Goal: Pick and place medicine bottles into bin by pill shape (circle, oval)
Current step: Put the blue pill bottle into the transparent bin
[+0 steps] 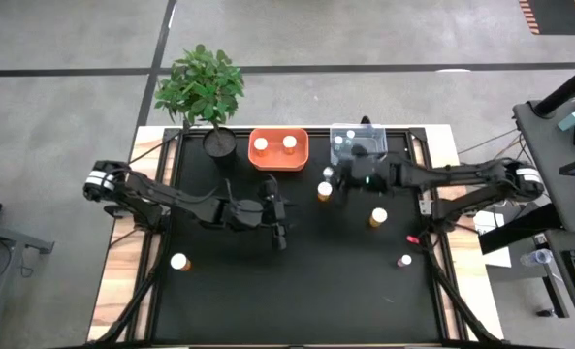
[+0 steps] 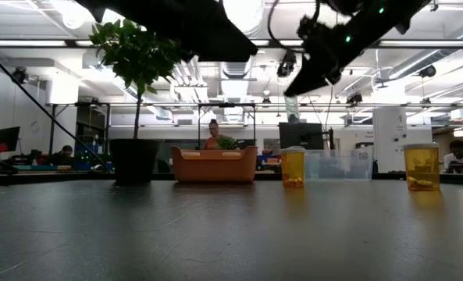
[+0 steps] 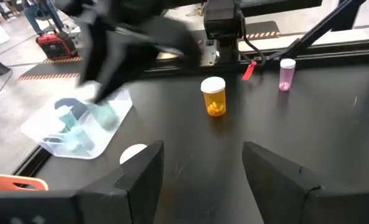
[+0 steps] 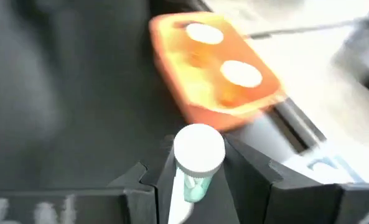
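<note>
Black-topped bench (image 1: 297, 281). One orange plastic bin (image 1: 279, 162) at the far edge, two white-capped amber bottles (image 1: 261, 144) inside. One clear plastic bin (image 1: 342, 136) just beside it, small bottles inside, count unclear. On the bench, three amber white-capped bottles (image 1: 378, 217) and one small white-capped pink bottle (image 1: 404, 261). Left pincer (image 3: 203, 180) mid-bench, fingers apart, holding nothing. Right pincer (image 4: 193, 180), near the clear bin, clamps one small white-capped bottle (image 4: 198, 155).
</note>
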### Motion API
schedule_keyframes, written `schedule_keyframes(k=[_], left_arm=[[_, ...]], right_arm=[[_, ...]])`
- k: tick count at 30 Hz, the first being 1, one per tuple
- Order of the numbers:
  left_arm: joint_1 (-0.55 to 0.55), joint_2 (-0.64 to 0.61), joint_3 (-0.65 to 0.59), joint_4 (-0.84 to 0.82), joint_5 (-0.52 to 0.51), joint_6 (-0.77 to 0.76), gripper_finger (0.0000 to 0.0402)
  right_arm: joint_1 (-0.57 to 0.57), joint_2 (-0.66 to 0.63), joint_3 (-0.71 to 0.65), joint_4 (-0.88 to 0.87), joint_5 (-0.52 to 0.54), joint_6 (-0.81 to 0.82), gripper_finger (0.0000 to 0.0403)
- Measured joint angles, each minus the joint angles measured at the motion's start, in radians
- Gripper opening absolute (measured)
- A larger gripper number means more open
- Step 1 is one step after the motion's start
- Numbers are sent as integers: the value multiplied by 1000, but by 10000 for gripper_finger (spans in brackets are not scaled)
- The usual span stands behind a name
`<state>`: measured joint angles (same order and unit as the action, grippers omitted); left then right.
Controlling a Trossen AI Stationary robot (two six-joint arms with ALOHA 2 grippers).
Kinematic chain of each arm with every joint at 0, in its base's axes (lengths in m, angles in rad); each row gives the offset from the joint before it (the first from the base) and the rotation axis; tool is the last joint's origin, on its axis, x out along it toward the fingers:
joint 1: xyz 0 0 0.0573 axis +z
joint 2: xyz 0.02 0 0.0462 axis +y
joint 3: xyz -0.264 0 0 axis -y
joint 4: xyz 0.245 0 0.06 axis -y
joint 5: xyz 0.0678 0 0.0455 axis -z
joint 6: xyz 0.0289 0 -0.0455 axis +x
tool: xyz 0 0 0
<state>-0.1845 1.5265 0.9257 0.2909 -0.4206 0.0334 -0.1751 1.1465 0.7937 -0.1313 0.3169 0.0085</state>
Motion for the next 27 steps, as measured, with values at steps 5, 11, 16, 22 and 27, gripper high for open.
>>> schedule_keyframes(k=[5, 11, 16, 22, 27], left_arm=[[0, -12, 0, -7, 0, 3, 201], [0, -16, 0, -24, -3, 8, 201], [1, -16, 0, -23, -4, 9, 201], [1, -16, -1, -22, -4, 10, 201], [2, -16, -1, -22, -5, 10, 201]], right_arm=[[-233, -9, -9, -6, -2, 32, 116], [-450, -6, -55, -1, -11, 107, 116], [-558, -6, -143, 96, -13, 182, 116], [-634, -5, -268, 267, -4, 265, 116], [-643, -5, -349, 411, -1, 271, 116]])
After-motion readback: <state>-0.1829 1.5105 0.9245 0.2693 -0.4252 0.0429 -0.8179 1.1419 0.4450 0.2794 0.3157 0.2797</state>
